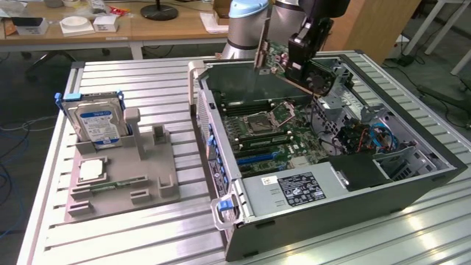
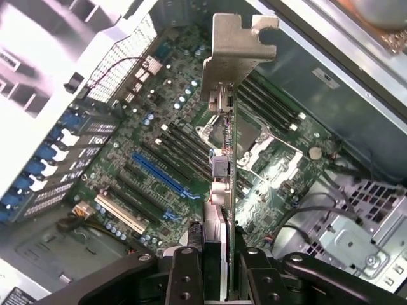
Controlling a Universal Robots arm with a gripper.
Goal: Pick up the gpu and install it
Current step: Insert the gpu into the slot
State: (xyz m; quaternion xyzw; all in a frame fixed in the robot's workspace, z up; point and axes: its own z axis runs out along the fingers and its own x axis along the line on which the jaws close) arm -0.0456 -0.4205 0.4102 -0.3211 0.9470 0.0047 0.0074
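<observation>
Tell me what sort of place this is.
Likely a robotics lab or workshop: an open computer case sits on a slatted metal table, a grey fixture holds a hard drive, and cluttered desks stand behind.

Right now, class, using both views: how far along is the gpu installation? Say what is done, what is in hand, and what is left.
Done: the gpu is off the table, clamped in the gripper. In hand: it hangs on edge above the open computer case, over the motherboard. Left: seating it; the card sits in no slot yet, and the long blue slot is bare.
</observation>
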